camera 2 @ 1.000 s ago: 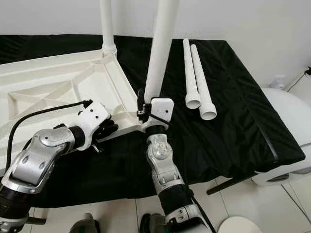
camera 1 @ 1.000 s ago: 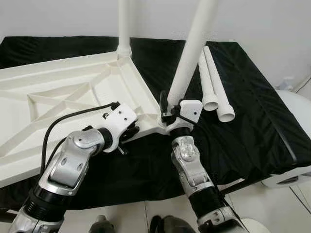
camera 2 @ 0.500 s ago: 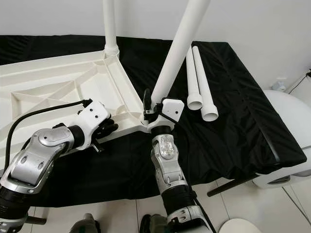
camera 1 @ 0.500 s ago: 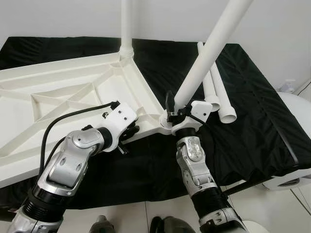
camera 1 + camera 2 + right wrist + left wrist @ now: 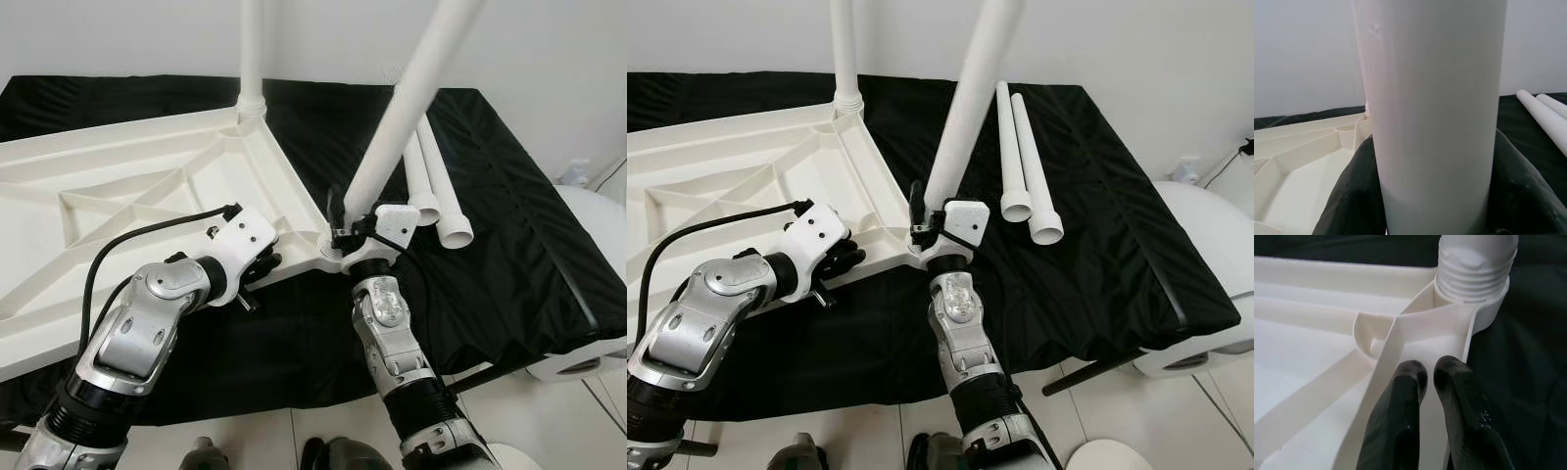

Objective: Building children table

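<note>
Since half a second ago the held leg (image 5: 407,108) has swung back toward upright; it then leaned further to the robot's right, and a second ago it stood nearly plumb. It now tilts moderately right, its threaded foot seated in the corner socket (image 5: 333,253) of the tabletop (image 5: 118,196), which lies underside-up on the black-covered table (image 5: 529,225).

The right gripper (image 5: 351,230) is closed around the leg just above the socket, fingers wrapping its base. The left gripper (image 5: 263,266) has its two fingers (image 5: 1400,416) slightly apart and resting on the tabletop's rim beside the socket, apparently steadying it; whether it pinches anything cannot be told.

Judgement: the leg is a stiff, hollow, smooth plastic tube, light but long, so the low grip gives poor leverage and it may slip when twisted. The lean suggests the thread is not yet squarely engaged; cross-threading is the risk. The tabletop is rigid, ribbed and light, and will shift unless pinned.

One leg (image 5: 252,49) already stands at the far corner. Two spare legs (image 5: 436,176) lie side by side on the cloth, right of the work.
</note>
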